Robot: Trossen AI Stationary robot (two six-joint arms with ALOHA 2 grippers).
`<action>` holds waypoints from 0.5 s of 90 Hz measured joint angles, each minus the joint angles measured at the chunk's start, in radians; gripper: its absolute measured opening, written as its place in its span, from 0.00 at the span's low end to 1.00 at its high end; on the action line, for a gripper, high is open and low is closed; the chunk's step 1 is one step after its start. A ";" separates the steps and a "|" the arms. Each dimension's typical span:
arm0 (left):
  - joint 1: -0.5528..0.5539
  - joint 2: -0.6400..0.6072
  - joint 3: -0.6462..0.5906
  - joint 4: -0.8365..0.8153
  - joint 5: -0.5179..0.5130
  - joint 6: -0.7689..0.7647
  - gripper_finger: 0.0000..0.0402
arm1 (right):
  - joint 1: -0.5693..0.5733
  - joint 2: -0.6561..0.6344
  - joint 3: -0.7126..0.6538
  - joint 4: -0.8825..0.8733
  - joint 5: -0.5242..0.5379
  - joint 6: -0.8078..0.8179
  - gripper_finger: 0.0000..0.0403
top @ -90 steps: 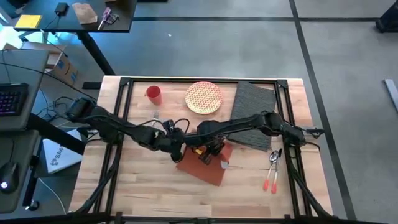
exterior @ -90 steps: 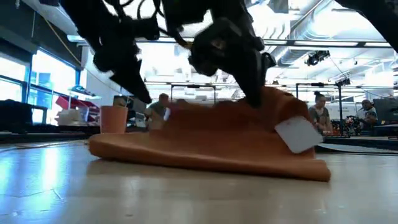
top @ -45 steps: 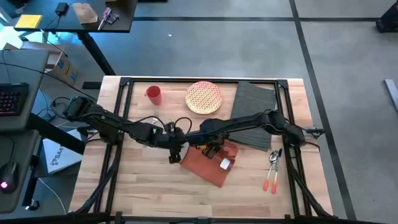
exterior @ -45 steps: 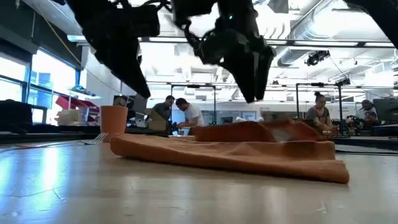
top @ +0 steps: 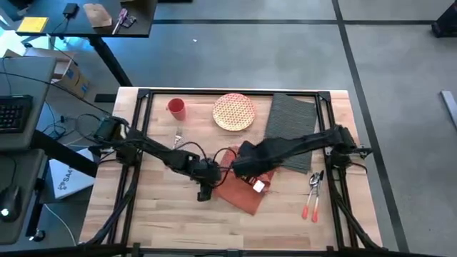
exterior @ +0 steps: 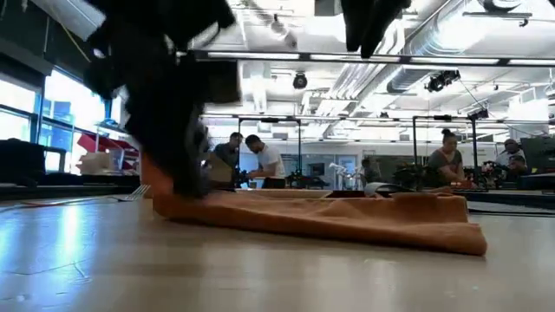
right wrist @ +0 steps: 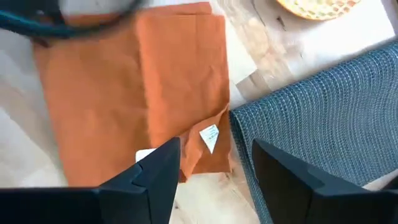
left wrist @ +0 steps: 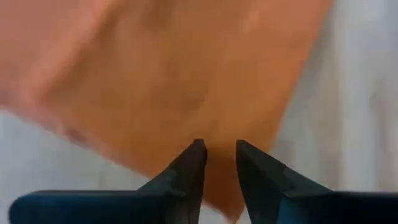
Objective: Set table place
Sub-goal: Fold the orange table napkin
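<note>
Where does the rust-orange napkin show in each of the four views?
High view: napkin at table centre, below both grippers.
Low view: the low orange fold across the middle.
Left wrist view: fills the upper frame.
Right wrist view: left and centre.
Shared landmark: its white tag, also in the right wrist view.

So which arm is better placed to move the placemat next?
Probably the right: its open gripper hangs empty beside the placemat, while the left gripper is down at the napkin's far edge.

Matt rust-orange cloth napkin (right wrist: 130, 106); ribbed woven grey placemat (right wrist: 323, 112); smooth light wood table (top: 164, 214).
</note>
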 joint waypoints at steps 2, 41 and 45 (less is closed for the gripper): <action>0.000 0.004 0.004 -0.014 0.025 -0.008 0.15 | 0.005 0.000 0.000 0.000 0.000 0.003 0.45; -0.091 -0.203 -0.001 -0.305 0.116 -0.234 0.02 | 0.033 -0.043 -0.501 0.779 -0.292 -0.183 0.45; -0.095 -0.236 -0.001 -0.317 0.116 -0.242 0.02 | 0.033 -0.043 -0.550 0.878 -0.324 -0.204 0.45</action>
